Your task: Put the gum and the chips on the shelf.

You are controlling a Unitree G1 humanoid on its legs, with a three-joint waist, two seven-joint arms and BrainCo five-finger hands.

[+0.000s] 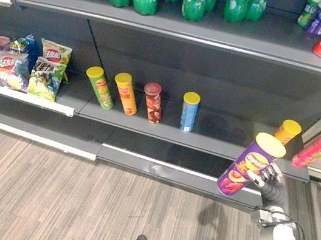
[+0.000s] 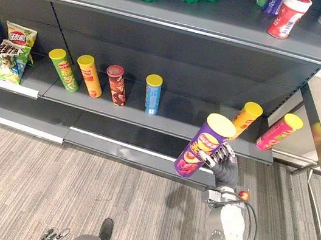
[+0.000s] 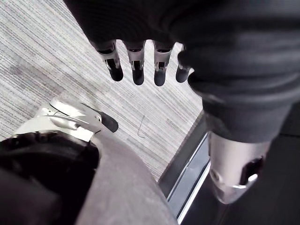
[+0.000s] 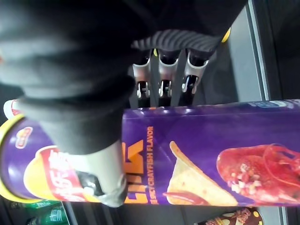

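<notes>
R hand [image 1: 271, 185]: we see fingers + thumb wrapped round purple chips can [image 1: 250, 164], tilted, lid up | can in air before lower shelf [image 1: 217, 147], near orange can [image 1: 287, 131] | L hand [image 3: 137, 70]: fingers straight, empty, over floor [image 3: 42, 51]

The right hand [image 2: 226, 168] has silver fingers [image 4: 162, 80], with its back and wrist under a dark ribbed cover. It sits on a smooth silver-grey forearm [image 2: 225, 229] that has a small red spot beside the wrist. The left hand [image 3: 137, 70] has silver fingers with dark tips, a dark ribbed cover and a broad silver thumb [image 3: 234, 168].
</notes>
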